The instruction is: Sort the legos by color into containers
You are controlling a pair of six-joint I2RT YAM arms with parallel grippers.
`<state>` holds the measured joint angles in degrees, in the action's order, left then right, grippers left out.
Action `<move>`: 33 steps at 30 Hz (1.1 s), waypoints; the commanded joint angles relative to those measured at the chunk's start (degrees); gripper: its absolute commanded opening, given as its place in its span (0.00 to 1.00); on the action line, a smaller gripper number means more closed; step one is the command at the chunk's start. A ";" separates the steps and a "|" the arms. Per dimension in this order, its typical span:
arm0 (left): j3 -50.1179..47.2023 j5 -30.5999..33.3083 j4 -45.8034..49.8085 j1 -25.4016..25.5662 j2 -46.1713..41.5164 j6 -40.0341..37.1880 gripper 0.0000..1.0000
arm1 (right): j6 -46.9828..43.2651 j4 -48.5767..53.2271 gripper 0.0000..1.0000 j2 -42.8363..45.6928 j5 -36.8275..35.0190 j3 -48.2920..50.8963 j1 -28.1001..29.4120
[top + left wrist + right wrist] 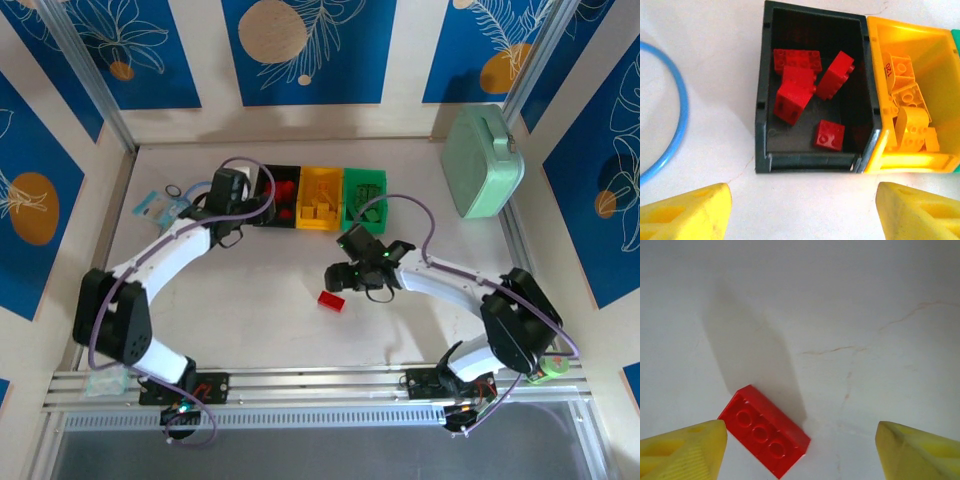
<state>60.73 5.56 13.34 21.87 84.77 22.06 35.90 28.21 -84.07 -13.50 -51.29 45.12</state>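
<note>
One red lego [764, 432] lies flat on the white table, also in the top view as the red lego [331, 301]. My right gripper [801, 427] hangs open over it, the brick close to the left fingertip [700, 445] and far from the other; top view: right gripper [341, 279]. The three containers stand in a row at the back: black bin [268, 196], yellow bin [321, 217] and green bin [366, 198]. The black bin [762, 95] holds several red legos [795, 97]; the yellow bin [940, 55] holds yellow legos [910, 107]. My left gripper [804, 192] is open and empty just before the black bin's near end; top view: left gripper [240, 215].
A pale mint-green case [482, 163] lies at the back right. A blue ring [684, 107] and a teal packet [158, 205] lie left of the black bin. Aluminium rails [320, 385] run along the near edge.
</note>
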 commanded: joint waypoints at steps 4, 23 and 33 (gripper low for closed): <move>-10.15 1.91 -2.87 0.02 -8.23 3.64 0.76 | -4.73 5.32 0.79 -5.49 -1.39 -4.57 6.60; -23.16 2.16 -5.51 -0.14 -15.19 6.41 0.75 | -7.00 12.71 0.41 -18.78 -8.14 -14.37 11.46; -27.45 3.20 -4.38 -0.15 -20.47 6.58 0.73 | -6.84 10.60 0.26 -21.01 -5.59 -23.28 9.98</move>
<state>34.98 7.57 8.95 21.87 66.83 28.23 29.12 39.31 -104.47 -20.60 -70.24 55.92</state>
